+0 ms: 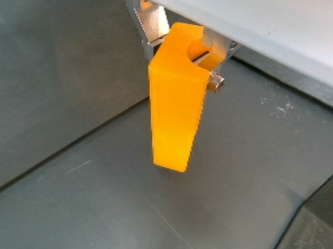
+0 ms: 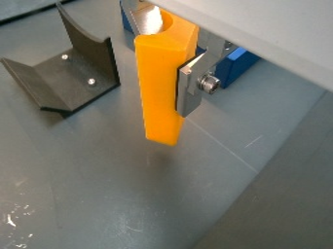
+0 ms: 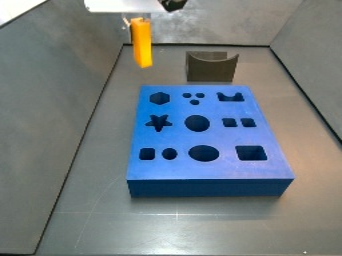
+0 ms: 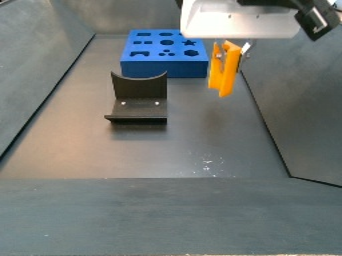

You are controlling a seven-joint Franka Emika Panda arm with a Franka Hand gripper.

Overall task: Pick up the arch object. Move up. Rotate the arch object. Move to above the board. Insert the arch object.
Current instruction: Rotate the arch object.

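My gripper (image 1: pixel 180 44) is shut on the arch object (image 1: pixel 176 107), a slim yellow-orange block with a curved notch at its held end. It hangs upright from the fingers (image 2: pixel 190 86), well above the grey floor, in both wrist views (image 2: pixel 162 88). In both side views the arch object (image 3: pixel 142 43) hangs under the gripper (image 4: pixel 230 45), apart from the board. The board (image 3: pixel 205 140) is a thick blue slab with dark cut-out holes, lying flat on the floor; it also shows in a side view (image 4: pixel 163 53) and partly in a wrist view (image 2: pixel 236 64).
The fixture (image 3: pixel 210 66), a dark L-shaped bracket, stands on the floor beyond the board; it also shows in a side view (image 4: pixel 136 98) and in a wrist view (image 2: pixel 65 73). Grey walls enclose the floor.
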